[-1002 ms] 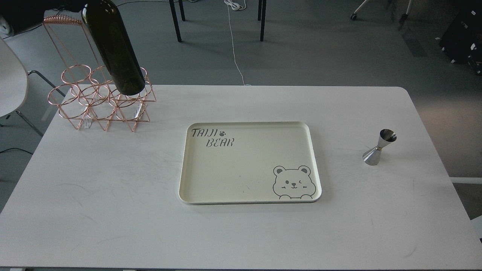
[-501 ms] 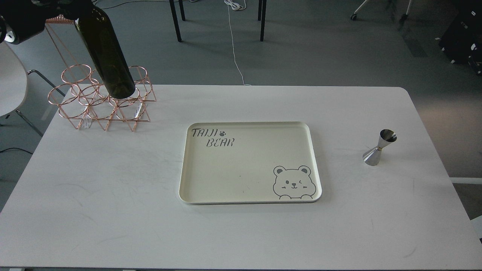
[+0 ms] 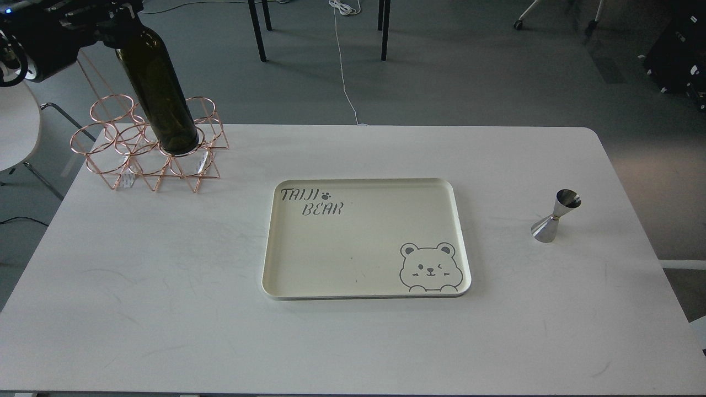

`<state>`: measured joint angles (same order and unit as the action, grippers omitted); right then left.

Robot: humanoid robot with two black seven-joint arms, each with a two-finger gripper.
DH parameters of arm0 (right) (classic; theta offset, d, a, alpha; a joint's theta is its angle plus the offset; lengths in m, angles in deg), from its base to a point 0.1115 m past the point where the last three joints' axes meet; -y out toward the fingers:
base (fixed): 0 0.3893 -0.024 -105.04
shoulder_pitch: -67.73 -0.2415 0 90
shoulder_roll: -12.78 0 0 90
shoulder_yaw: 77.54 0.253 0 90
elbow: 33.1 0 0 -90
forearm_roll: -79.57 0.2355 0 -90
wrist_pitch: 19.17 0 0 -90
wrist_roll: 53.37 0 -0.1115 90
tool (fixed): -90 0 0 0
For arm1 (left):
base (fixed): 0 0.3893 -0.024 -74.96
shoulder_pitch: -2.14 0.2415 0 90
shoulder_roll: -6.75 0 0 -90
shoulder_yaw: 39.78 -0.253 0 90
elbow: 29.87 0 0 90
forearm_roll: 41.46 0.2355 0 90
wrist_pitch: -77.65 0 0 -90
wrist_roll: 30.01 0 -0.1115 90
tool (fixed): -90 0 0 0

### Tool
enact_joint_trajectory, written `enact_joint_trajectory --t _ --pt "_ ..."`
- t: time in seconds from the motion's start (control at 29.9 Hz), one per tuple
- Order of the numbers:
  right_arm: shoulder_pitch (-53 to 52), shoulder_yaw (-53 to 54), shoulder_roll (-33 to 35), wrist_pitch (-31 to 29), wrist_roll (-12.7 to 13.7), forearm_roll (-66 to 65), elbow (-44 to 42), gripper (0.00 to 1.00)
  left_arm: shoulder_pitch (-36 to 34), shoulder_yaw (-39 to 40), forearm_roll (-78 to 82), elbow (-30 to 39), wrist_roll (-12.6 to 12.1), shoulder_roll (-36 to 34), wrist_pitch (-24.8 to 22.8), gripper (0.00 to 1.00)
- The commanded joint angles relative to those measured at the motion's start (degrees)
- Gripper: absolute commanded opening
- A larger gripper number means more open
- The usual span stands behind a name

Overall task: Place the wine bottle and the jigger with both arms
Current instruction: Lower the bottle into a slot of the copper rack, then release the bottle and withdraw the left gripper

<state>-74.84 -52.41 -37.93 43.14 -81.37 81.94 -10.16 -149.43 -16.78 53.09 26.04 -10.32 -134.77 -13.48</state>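
Observation:
The dark olive-green wine bottle [image 3: 157, 91] hangs tilted over the copper wire rack [image 3: 149, 149] at the table's back left. Its base sits in or just above one of the rack's front rings; I cannot tell whether it rests there. My left gripper [image 3: 118, 14] holds the bottle by its neck at the top left corner of the view; the neck and the fingers are mostly hidden. The steel jigger [image 3: 556, 216] stands upright on the table at the right. My right arm is out of view.
A cream tray [image 3: 366, 238] with a bear drawing lies flat in the table's middle, with nothing on it. A white chair [image 3: 16, 127] stands left of the table. Black chair legs and a white cable are on the floor behind.
The bottle has come down and moved left, from hanging above the rack to its base at a front ring. My left arm has come further into view. The jigger has not moved.

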Motion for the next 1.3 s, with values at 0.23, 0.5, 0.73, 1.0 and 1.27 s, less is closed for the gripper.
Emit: enact_joint_trajectory --t 0.23,0.5,0.73,1.0,1.27 --pt "0.01 0.0 0.0 0.0 0.0 0.0 -0.09 0.97 0.13 -0.85 -0.51 -0.98 0.08 1.24 0.17 0.21" --pt "-0.08 0.0 0.0 0.0 0.0 0.0 -0.09 0.97 0.66 -4.37 -2.0 -0.98 -0.01 2.12 0.34 0.28" --pt "0.1 0.0 0.0 0.0 0.0 0.0 0.0 0.97 2.5 -4.46 -3.5 -0.98 -0.36 2.29 0.43 0.63" --pt "0.19 0.0 0.17 0.0 0.0 0.0 0.0 0.97 2.68 -4.11 -3.67 -0.98 -0.18 2.21 1.22 0.71" --pt "0.28 0.26 0.26 -0.31 0.0 0.0 0.17 0.97 1.37 -1.91 -25.78 -0.98 -0.01 -0.95 4.74 0.98"
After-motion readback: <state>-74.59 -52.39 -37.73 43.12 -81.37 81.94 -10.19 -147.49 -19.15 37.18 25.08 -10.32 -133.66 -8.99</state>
